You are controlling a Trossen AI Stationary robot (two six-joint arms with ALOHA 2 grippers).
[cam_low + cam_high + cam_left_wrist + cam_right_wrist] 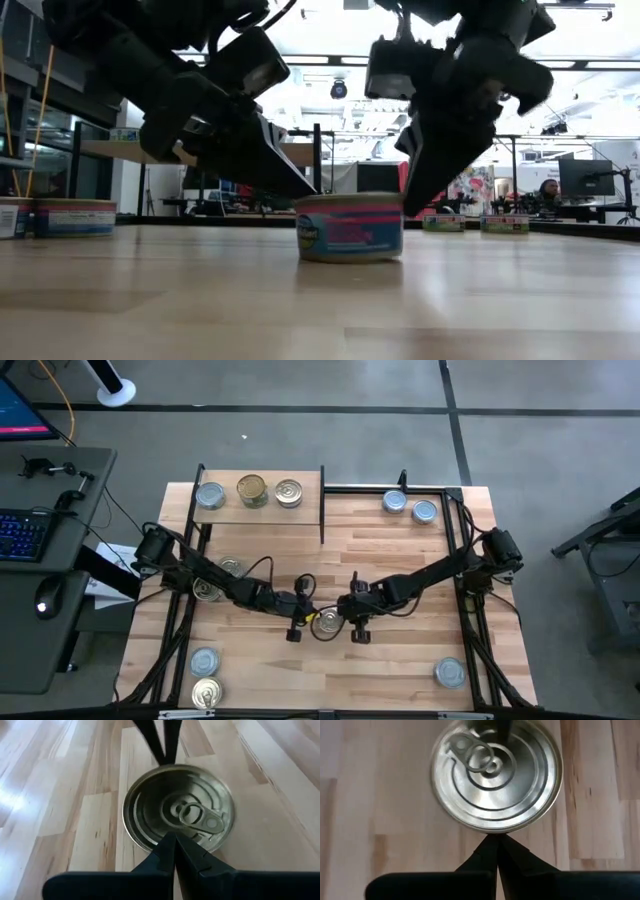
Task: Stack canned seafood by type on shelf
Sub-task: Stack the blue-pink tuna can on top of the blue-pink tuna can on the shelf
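Canned seafood sits scattered over the plank-patterned wooden tabletop (400,670), and one short round tin with a silver pull-ring top and a pink-and-blue side label (349,227) stands upright near the table's middle, squeezed between the two dark arms. The left gripper (171,842) is clenched, its fingers pressed together into a single point whose tip meets the tin's rim on one side. The right gripper (494,841) is likewise clenched to a point and meets the rim on the opposite side. Neither pincer grasps anything; each only leans its closed tip against the tin, as the low view shows, with both slanting down to its upper edge.

On the small light-wood shelf with thin black uprights (310,500) at the table's far left stand three tins in a row: a silver-blue-topped one (210,495), a taller gold-topped stack (251,490) and a single gold-topped tin (288,492). Other tins lie at the far right, near left and near right corners.
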